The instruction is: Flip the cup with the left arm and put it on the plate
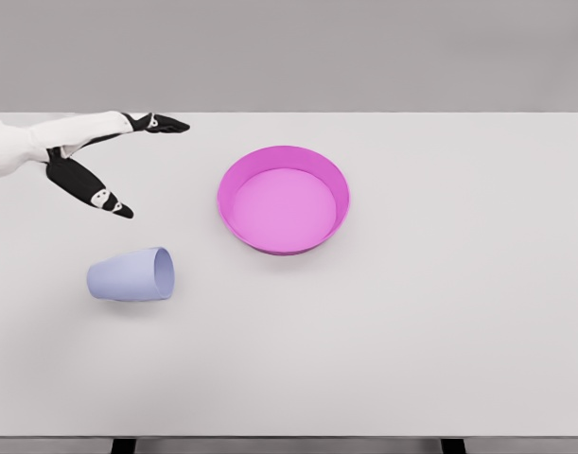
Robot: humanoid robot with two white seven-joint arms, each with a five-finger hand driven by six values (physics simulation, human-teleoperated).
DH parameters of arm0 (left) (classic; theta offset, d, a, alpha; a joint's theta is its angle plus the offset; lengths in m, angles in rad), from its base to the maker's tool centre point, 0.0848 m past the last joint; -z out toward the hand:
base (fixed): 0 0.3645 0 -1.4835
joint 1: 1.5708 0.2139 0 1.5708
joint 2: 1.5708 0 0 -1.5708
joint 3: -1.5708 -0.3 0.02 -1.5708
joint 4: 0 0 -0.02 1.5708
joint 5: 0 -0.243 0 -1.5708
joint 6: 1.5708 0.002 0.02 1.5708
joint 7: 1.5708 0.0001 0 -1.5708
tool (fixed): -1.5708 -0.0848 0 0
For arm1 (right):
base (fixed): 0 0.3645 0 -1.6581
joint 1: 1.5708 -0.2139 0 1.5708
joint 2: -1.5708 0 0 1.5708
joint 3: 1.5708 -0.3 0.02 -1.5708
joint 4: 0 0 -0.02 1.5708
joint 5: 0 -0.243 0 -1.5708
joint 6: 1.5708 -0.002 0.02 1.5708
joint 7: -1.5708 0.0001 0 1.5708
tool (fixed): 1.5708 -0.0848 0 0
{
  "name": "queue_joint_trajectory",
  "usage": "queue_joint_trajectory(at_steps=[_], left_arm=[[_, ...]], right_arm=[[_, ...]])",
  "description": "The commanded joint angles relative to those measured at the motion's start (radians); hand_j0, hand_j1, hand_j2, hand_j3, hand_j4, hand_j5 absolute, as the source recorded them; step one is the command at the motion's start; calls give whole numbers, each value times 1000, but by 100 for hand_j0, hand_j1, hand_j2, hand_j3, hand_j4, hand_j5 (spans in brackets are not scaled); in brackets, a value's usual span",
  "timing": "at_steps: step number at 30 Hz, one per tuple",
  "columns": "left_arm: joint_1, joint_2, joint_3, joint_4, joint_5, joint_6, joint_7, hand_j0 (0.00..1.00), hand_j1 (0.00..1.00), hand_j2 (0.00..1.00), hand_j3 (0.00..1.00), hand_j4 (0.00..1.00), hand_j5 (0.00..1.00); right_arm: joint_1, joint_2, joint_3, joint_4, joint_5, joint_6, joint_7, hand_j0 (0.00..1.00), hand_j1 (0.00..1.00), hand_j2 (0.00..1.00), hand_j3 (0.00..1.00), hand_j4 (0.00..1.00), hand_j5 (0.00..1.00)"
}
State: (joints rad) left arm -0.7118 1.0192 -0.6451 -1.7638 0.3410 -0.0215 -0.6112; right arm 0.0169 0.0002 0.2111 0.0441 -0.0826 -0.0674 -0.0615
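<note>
A pale blue cup (131, 275) lies on its side at the left of the white table, its mouth facing right. A magenta plate (334, 184) with a raised rim sits near the table's middle, to the cup's upper right. My left hand (137, 161) hovers at the far left, above and behind the cup, with its fingers spread wide and nothing held. One fingertip (124, 211) points down toward the cup, still apart from it. The right arm is out of view.
The white table (440, 322) spans the whole view, with its front edge near the bottom and a grey wall behind it.
</note>
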Motion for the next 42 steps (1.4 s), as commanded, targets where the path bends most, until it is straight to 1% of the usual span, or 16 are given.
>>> queue_joint_trajectory(at_steps=[1,6,11,13,16,17,18,21,23,27,29,33,37,39,42], left_arm=[[0,-13,1,0,-2,0,0,100,100,100,100,100,100],[3,-11,1,0,18,2,0,100,100,100,100,100,100],[52,2,1,0,105,2,0,100,100,100,100,100,100],[55,24,5,0,159,-6,0,100,100,100,100,100,100],[64,30,12,0,197,-6,0,100,100,100,100,100,100],[66,56,33,0,243,-26,0,100,100,100,100,100,100],[69,87,38,0,285,-63,0,100,100,100,100,100,100],[109,102,47,-2,293,-150,0,100,100,100,100,100,100],[153,104,48,0,305,-215,0,100,100,100,100,100,100],[215,105,50,0,305,-339,0,100,100,100,100,100,100],[250,105,51,0,303,-359,0,100,100,100,100,100,100],[295,102,51,0,290,-362,0,100,100,100,100,100,100],[327,91,53,0,216,-362,0,100,100,100,100,100,100],[337,88,54,0,204,-360,0,100,100,100,100,100,100],[351,78,68,1,136,-351,0,100,100,100,100,100,100]], right_arm=[[0,0,1,0,0,0,0,100,100,100,100,100,100],[0,0,-1,10,0,0,0,100,100,100,100,100,100],[0,0,-1,10,0,0,0,100,100,100,100,100,100],[2,0,-1,10,0,0,0,100,100,100,100,100,100],[0,0,-1,10,0,0,0,100,100,100,100,100,100],[0,0,-1,10,0,0,0,100,100,100,100,100,100],[2,0,-1,10,0,0,0,100,100,100,100,100,100],[0,0,-1,10,0,0,0,100,100,100,100,100,100],[2,0,-1,10,0,0,0,100,100,100,100,100,100],[2,0,-1,10,0,0,0,100,100,100,100,100,100],[0,0,-1,10,0,0,0,100,100,100,100,100,100],[0,0,-1,10,0,0,0,100,100,100,100,100,100],[2,0,-1,10,0,0,0,100,100,100,100,100,100],[0,0,-1,10,0,0,0,100,100,100,100,100,100],[2,0,-1,10,0,0,0,100,100,100,100,100,100]])
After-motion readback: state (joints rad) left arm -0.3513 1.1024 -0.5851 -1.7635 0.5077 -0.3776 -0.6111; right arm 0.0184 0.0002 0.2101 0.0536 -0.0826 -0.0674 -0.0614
